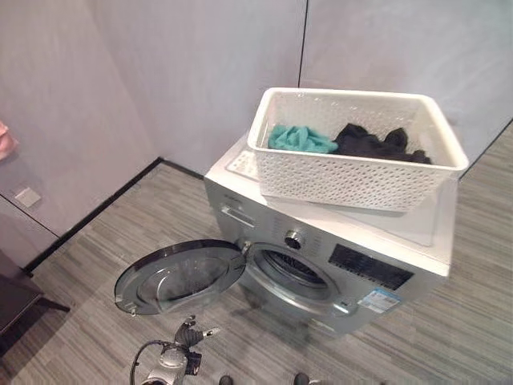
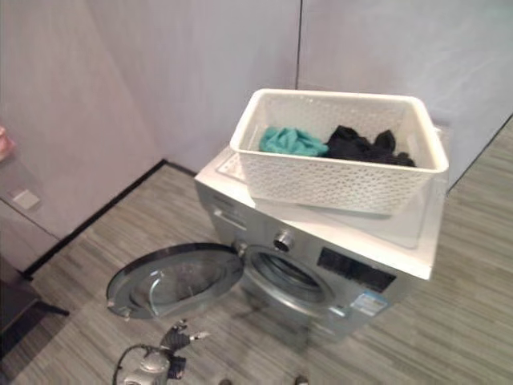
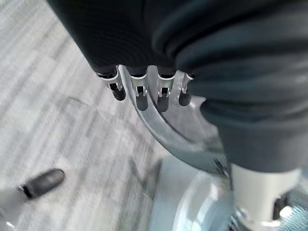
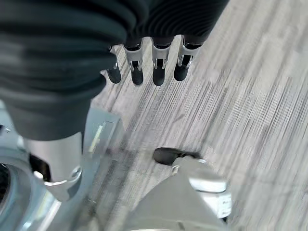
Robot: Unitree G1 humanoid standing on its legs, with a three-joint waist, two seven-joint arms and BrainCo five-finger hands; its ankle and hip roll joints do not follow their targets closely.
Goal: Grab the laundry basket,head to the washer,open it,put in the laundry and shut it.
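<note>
A white plastic basket (image 1: 353,172) with lattice walls sits on top of a silver front-loading washer (image 1: 321,257), in a room corner with a grey wood-grain floor (image 1: 96,265). The basket sits back from the washer's front edge slightly. Inside it lie two pieces of laundry: a teal cloth (image 1: 298,139) towards the robot's left and a black cloth (image 1: 377,144) just beside it on the right, touching it. The washer's round door (image 1: 180,277) is swung wide open to the left, and the dark drum opening (image 1: 292,269) is exposed.

The left hand (image 3: 139,86) hangs low near the door's rim, fingers straight and relaxed, holding nothing. The right hand (image 4: 154,62) hangs above the floor by the washer's lower corner, fingers likewise straight and empty.

Judging from this, the door is open and the loading is yet to be done. Both cloths look soft, limp and light; they should crumple and drape when lifted, so a pinch into the middle of a bunched fold ought to hold better than an edge. The teal piece is heaped highest and looks easiest to take first. The basket is stiff and probably light, so it may slide on the smooth washer top if tugged; its rim is the natural place to steady it.
</note>
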